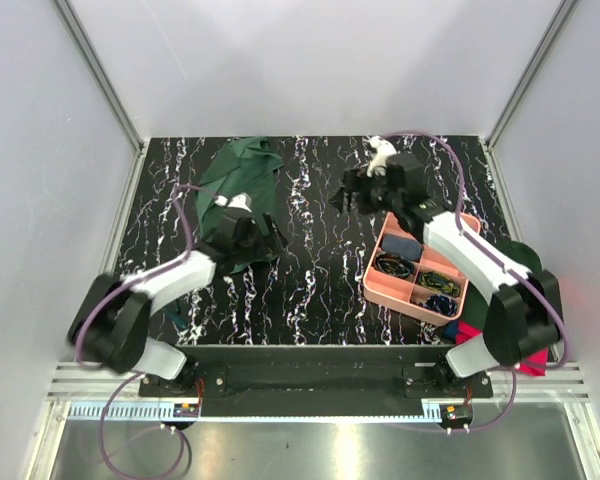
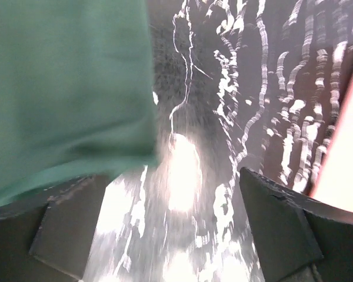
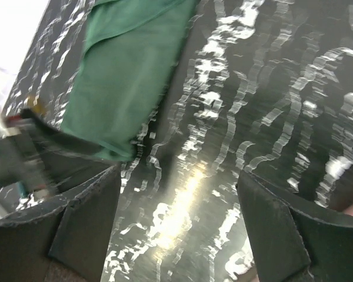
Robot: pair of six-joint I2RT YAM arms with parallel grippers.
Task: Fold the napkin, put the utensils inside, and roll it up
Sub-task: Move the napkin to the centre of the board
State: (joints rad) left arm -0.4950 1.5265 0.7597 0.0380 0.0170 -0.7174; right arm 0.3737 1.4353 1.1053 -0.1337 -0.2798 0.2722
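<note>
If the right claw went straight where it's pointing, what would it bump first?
Probably the bare marbled table, straight ahead of the right gripper; the napkin lies off to one side.

In the right half of your overhead view, a pink compartmented tray [image 1: 395, 297] sits on the black, white-veined counter [image 1: 320, 290], with a pink-red cloth [image 1: 467, 333] just below it.

No words, numbers or signs can be read on the napkin [image 1: 242, 175], the pink tray [image 1: 400, 302], the table [image 1: 320, 270] or the ticked strip [image 1: 130, 410].
</note>
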